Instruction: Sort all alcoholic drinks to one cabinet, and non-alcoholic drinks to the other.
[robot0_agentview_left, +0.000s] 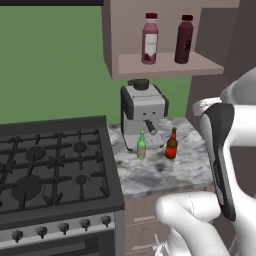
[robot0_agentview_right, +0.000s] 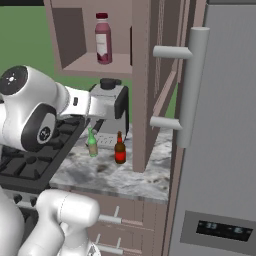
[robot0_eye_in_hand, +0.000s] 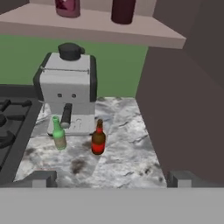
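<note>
On the marble counter (robot0_agentview_left: 175, 172) stand two small long-necked bottles, the alcoholic drinks. The green one (robot0_agentview_left: 141, 145) (robot0_agentview_right: 92, 143) (robot0_eye_in_hand: 58, 133) is left of the amber one with a red label (robot0_agentview_left: 171, 145) (robot0_agentview_right: 120, 149) (robot0_eye_in_hand: 98, 138). Above them, on the open cabinet shelf (robot0_agentview_left: 165, 65), are the non-alcoholic drinks: a pink bottle (robot0_agentview_left: 150, 39) (robot0_agentview_right: 103, 38) (robot0_eye_in_hand: 68, 7) and a dark maroon bottle (robot0_agentview_left: 184, 39) (robot0_eye_in_hand: 123, 11). My gripper (robot0_eye_in_hand: 111, 179) is open and empty. It hangs back from the counter's front, facing the two small bottles.
A grey coffee machine (robot0_agentview_left: 143, 110) (robot0_eye_in_hand: 68, 87) stands right behind the small bottles. The black stove (robot0_agentview_left: 50, 170) lies to the left. An open cabinet door (robot0_agentview_right: 150, 85) and the grey fridge (robot0_agentview_right: 220, 150) wall off the right side.
</note>
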